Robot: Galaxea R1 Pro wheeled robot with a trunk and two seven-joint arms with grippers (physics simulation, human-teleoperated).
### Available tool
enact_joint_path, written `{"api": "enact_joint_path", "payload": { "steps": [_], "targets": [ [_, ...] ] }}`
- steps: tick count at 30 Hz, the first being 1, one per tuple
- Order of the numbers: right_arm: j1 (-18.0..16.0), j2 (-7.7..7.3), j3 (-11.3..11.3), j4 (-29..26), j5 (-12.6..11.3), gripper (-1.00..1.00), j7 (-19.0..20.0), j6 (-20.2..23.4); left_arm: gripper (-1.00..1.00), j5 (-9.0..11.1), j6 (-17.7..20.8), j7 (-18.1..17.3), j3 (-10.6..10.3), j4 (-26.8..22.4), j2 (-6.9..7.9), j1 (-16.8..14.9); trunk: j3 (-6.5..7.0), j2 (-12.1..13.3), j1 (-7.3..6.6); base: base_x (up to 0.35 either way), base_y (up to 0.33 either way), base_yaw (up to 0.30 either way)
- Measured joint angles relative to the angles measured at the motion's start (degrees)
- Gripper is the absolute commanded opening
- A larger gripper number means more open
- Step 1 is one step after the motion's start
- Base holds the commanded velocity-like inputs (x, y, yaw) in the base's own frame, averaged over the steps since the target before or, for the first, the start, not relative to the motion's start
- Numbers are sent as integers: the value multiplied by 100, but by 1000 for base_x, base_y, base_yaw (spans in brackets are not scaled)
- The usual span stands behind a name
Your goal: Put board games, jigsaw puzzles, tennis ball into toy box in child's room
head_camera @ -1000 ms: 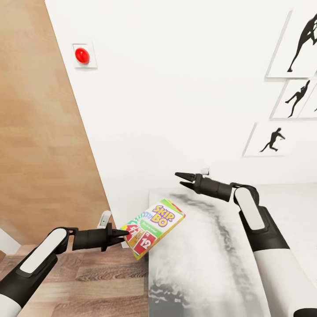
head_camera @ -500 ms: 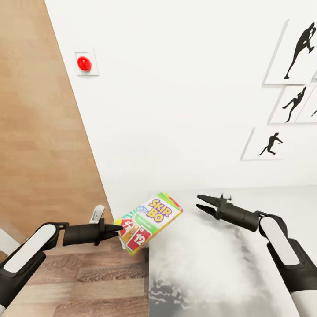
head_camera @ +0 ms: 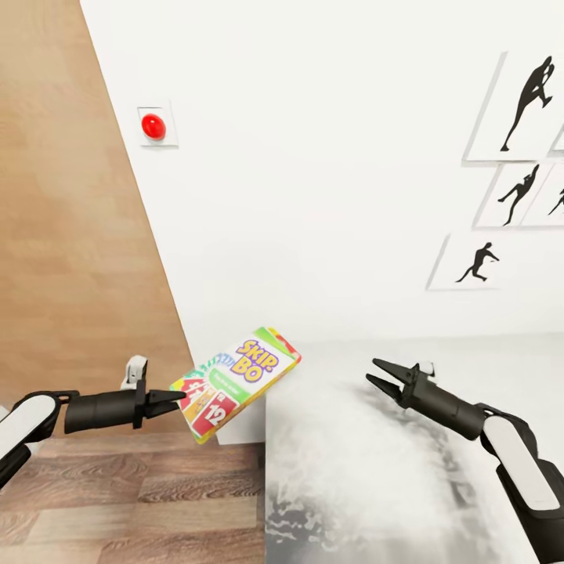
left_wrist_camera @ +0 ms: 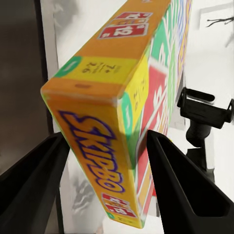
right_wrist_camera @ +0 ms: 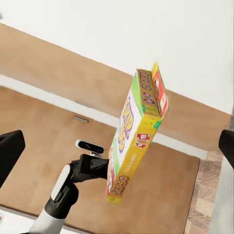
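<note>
The left pincer (head_camera: 174,399) reaches in from the left at mid-height and is clamped on the near-left end of the SKIP BO board game (head_camera: 236,381), its dark fingers (left_wrist_camera: 30,187) flanking the box's two broad faces in the left wrist view, where the box (left_wrist_camera: 124,112) stands edge-on between them. The game hangs in the air, off every surface, just to the right of the pincer's tips, over the wooden floor (head_camera: 133,501) and at the far-left corner of the worktop (head_camera: 368,486). Its long axis runs from the pincer at the near left up and away to the far right, so the free end, with its green and red corner, points toward the white wall (head_camera: 313,196) and rises above the gripped end. The printed face with the purple-and-yellow title is tilted up toward the head camera. In the right wrist view the same box (right_wrist_camera: 136,134) appears narrow side on, held at its lower end by the left pincer (right_wrist_camera: 100,165). The right pincer (head_camera: 379,375) hovers over the pale mottled worktop, well to the right of the game, its two fingers spread and holding nothing, pointing left toward the box. On the wall sit a red button (head_camera: 153,125) at the upper left and framed black silhouette pictures (head_camera: 509,157) at the right.
</note>
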Motion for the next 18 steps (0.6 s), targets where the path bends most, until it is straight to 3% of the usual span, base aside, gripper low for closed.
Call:
{"api": "enact_joint_path", "payload": {
  "steps": [3, 10, 18],
  "targets": [
    [10, -5, 11, 13, 148, 100, 11, -291, -100, -13, 0, -116, 3, 9, 103, 0, 54, 120, -66, 0, 0, 0],
    [73, -6, 15, -264, 310, 100, 240, -426, -100, -7, 0, -212, 6, 19, 268, 1, 180, 401, -219, -19, 0, 0],
    [247, -1, -17, -442, 337, 100, 389, -458, -100, -25, -1, -326, 7, 32, 304, 1, 324, 723, -393, -217, 0, 0]
  ]
}}
